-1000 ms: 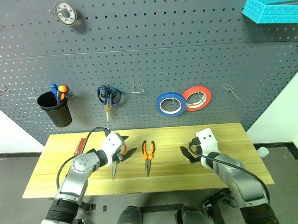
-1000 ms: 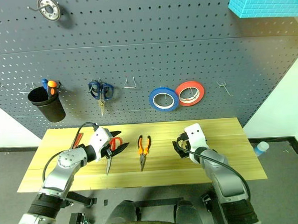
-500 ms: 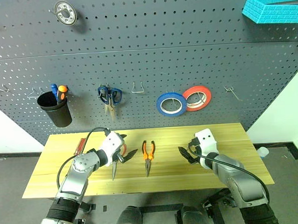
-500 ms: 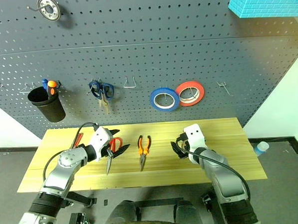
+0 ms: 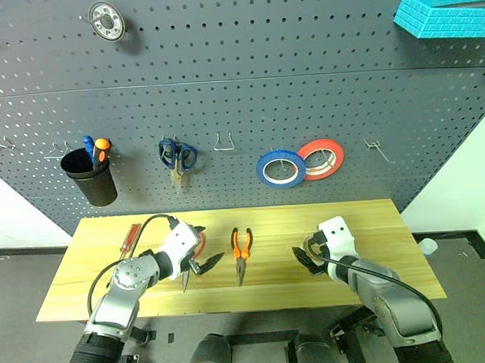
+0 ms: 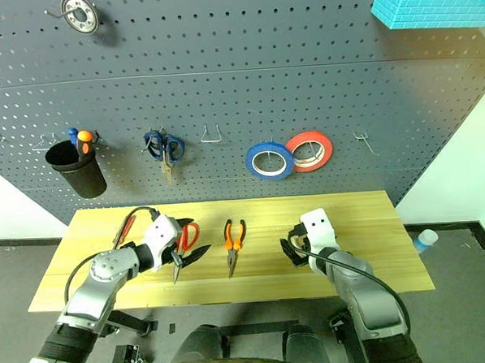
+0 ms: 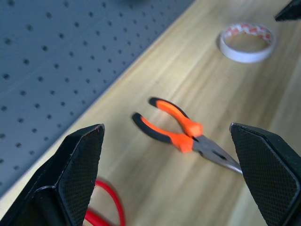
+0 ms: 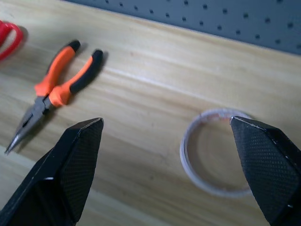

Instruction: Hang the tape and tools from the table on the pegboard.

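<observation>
Four things lie flat on your table (image 5: 374,215) below the pegboard (image 5: 238,92), pliers (image 5: 240,251), scissors (image 6: 181,243), screwdriver (image 5: 130,236), tape (image 8: 216,157); both pincers gape empty, left pincer (image 5: 205,252) and right pincer (image 5: 305,258), so a shallow pinch may slip off.

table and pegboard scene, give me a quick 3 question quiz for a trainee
1. True or false: the pliers lie flat on the table.
2. Which tape rolls hang on the pegboard? A) blue and red-orange B) cream and green C) none
3. Fill in: the cream tape lies on the table under the ____ tool, whose fingers stand wide open.

Key
1. True. They lie between the two tools, handles toward the pegboard.
2. A. They hang side by side, right of the blue scissors.
3. Right. The left tool is also open, over the red scissors.
</observation>
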Robot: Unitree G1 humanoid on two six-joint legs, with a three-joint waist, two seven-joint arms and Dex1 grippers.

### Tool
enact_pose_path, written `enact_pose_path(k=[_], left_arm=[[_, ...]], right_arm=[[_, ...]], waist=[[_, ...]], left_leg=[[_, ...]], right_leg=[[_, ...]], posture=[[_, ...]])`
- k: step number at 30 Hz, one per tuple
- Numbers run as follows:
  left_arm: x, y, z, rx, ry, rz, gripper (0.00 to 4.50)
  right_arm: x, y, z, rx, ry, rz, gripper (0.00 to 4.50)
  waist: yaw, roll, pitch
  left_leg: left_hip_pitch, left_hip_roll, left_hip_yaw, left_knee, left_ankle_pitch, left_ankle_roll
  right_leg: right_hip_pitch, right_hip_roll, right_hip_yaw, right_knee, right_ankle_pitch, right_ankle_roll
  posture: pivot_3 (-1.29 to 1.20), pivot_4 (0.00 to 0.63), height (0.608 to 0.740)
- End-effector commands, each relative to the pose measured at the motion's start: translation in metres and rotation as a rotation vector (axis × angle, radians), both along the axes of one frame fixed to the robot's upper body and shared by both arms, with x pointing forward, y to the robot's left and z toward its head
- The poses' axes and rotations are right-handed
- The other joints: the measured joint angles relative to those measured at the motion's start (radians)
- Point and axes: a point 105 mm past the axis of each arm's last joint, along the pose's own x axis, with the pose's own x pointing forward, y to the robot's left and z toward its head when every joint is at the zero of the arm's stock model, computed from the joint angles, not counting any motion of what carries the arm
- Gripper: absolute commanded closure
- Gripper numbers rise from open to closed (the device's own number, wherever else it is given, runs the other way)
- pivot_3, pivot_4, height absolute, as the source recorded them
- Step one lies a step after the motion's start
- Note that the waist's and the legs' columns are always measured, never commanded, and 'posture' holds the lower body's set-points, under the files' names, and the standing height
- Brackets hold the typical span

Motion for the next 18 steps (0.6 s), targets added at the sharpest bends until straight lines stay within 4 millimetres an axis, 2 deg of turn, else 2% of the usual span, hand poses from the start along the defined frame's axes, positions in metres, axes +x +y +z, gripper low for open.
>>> enact_pose_path(k=[1, 10, 18], left_arm=[[-0.006, -0.006, 0.009, 0.000, -0.023, -0.034, 0.04], [-0.018, -0.018, 0.011, -0.016, -0.004, -0.058, 0.04], [-0.027, -0.025, 0.007, -0.021, 0.023, -0.080, 0.04]], right_arm=[[0.001, 0.005, 0.005, -0.020, -0.008, 0.007, 0.00], [0.002, 0.006, 0.008, -0.021, 0.007, 0.012, 0.00], [0.001, 0.011, 0.009, -0.024, 0.020, 0.035, 0.00]], waist=[[0.000, 0.000, 0.000], [0.000, 0.000, 0.000], [-0.005, -0.002, 0.022]], left_leg=[[0.000, 0.000, 0.000, 0.000, 0.000, 0.000], [0.000, 0.000, 0.000, 0.000, 0.000, 0.000], [0.000, 0.000, 0.000, 0.000, 0.000, 0.000]], right_leg=[[0.000, 0.000, 0.000, 0.000, 0.000, 0.000], [0.000, 0.000, 0.000, 0.000, 0.000, 0.000], [-0.002, 0.000, 0.000, 0.000, -0.003, 0.004]], posture=[[0.34, 0.000, 0.740], [0.33, 0.002, 0.740], [0.31, 0.080, 0.740]])
